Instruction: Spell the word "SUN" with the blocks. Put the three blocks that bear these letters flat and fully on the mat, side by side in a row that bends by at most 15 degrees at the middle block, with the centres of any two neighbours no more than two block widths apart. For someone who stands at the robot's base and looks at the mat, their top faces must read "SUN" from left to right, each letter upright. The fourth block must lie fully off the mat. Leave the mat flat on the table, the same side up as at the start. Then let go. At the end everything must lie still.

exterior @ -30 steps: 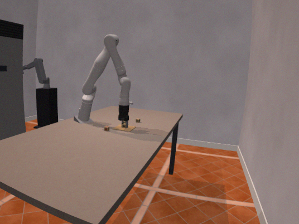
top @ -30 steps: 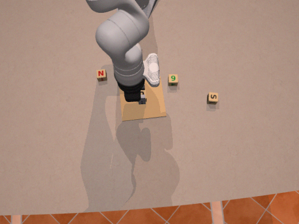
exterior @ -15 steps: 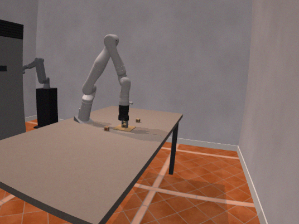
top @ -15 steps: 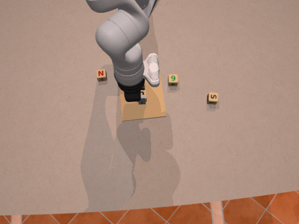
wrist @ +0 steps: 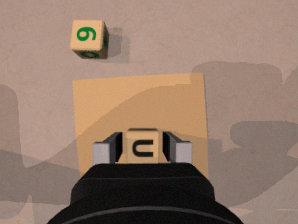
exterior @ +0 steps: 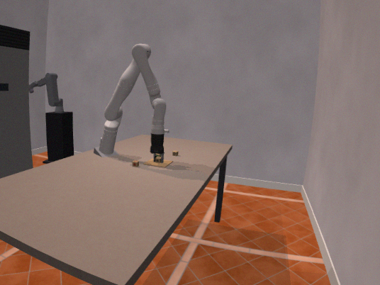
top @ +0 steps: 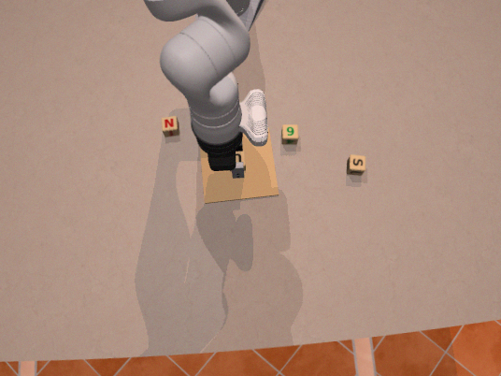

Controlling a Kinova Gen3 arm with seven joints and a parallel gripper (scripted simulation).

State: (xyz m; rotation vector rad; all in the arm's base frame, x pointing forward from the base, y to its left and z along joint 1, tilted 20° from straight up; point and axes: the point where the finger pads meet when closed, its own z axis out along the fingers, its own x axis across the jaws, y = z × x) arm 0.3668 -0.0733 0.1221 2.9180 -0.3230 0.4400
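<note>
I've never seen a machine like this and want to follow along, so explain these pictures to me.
The machine is a jointed robot arm. One picture looks down from above, one looks across the room from the side, and one looks from the arm's wrist toward its claw. On the table lies a tan mat, with the U block on it. Off the mat are the N block, the S block and one with a green 9 or 6. Nothing is held: the claw stands open around the U block, with gaps at both sides.
</note>
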